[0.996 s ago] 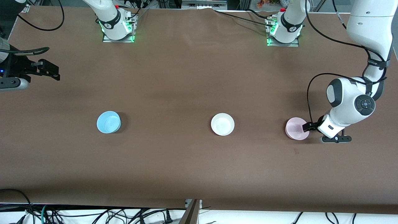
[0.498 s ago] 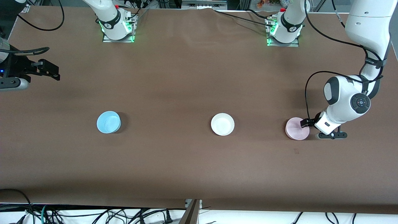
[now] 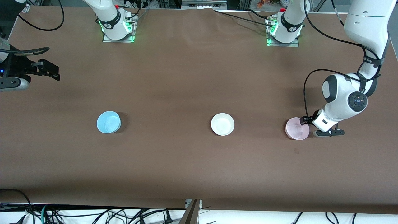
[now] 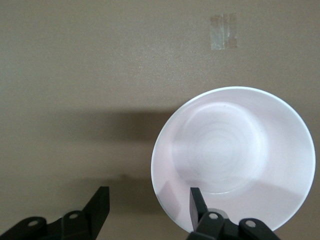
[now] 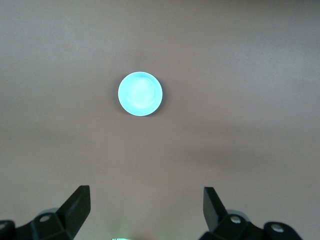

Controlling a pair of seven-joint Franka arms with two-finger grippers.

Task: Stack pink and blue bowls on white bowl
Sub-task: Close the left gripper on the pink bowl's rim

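Note:
The pale pink bowl (image 3: 297,128) sits upright on the table toward the left arm's end. In the left wrist view it (image 4: 235,160) fills one side. My left gripper (image 3: 305,120) is open and low at the bowl's rim. In the left wrist view (image 4: 147,202) one finger is over the bowl's inside and the other over the table outside. The white bowl (image 3: 222,124) sits mid-table. The sky blue bowl (image 3: 108,122) sits toward the right arm's end and shows in the right wrist view (image 5: 140,93). My right gripper (image 3: 49,71) waits, open (image 5: 145,200) and empty.
The brown table (image 3: 174,77) carries only the three bowls, spaced in a row. A small piece of tape (image 4: 223,31) lies on the table by the pink bowl. The arm bases (image 3: 118,29) stand along the table's edge farthest from the front camera. Cables hang below the near edge.
My left gripper has slid along the pink bowl's rim toward the arm bases, and the wrist has drawn in with it. The bowls and the right arm have not moved.

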